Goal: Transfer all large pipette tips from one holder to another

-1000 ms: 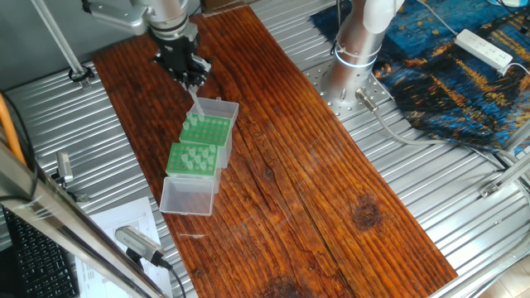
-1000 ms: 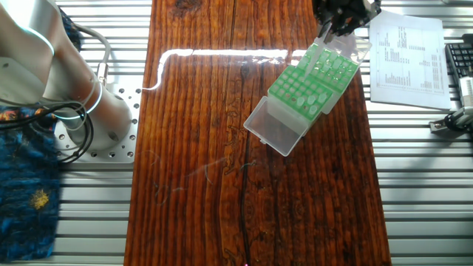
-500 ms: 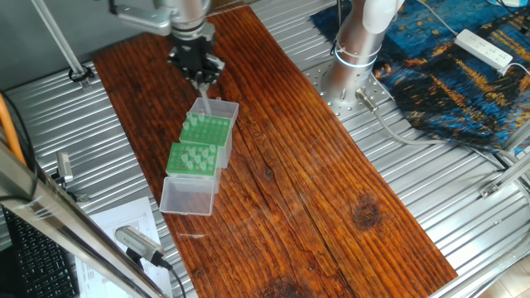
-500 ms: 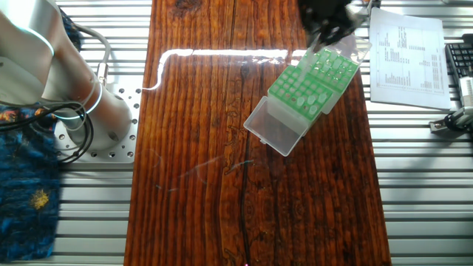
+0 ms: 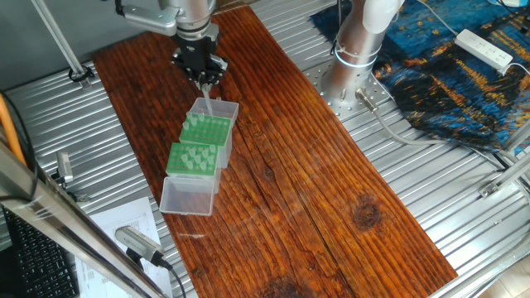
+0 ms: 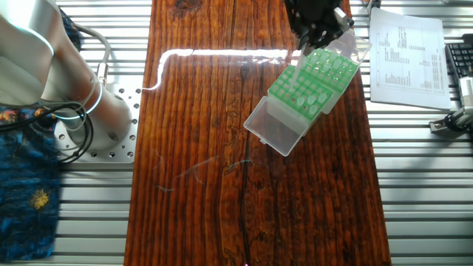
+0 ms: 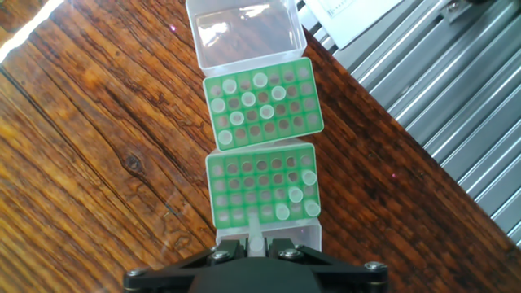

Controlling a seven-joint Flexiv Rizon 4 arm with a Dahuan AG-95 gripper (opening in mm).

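Two green racks stand end to end in clear boxes. In the hand view the far rack (image 7: 262, 102) holds several large pipette tips (image 7: 248, 98). The near rack (image 7: 244, 191) carries several more tips (image 7: 296, 195) at its right end. My gripper (image 7: 255, 242) is shut on one pale tip (image 7: 257, 228), which hangs over the near edge of the near rack. In one fixed view the gripper (image 5: 201, 79) holds that tip (image 5: 204, 101) above the upper rack (image 5: 207, 130). In the other fixed view the gripper (image 6: 314, 35) is at the rack's (image 6: 330, 70) left corner.
Each box has a clear lid folded open (image 5: 222, 108), one beyond the far rack (image 7: 244, 32) and one under my hand. A printed sheet (image 6: 405, 55) and a keyboard (image 6: 458, 66) lie on the ribbed metal beside the wooden board (image 6: 199, 148). The arm's base (image 5: 356, 50) stands at the back.
My gripper has slid sideways along the near rack's end, to the right in one fixed view, still holding the tip. The racks have not moved.
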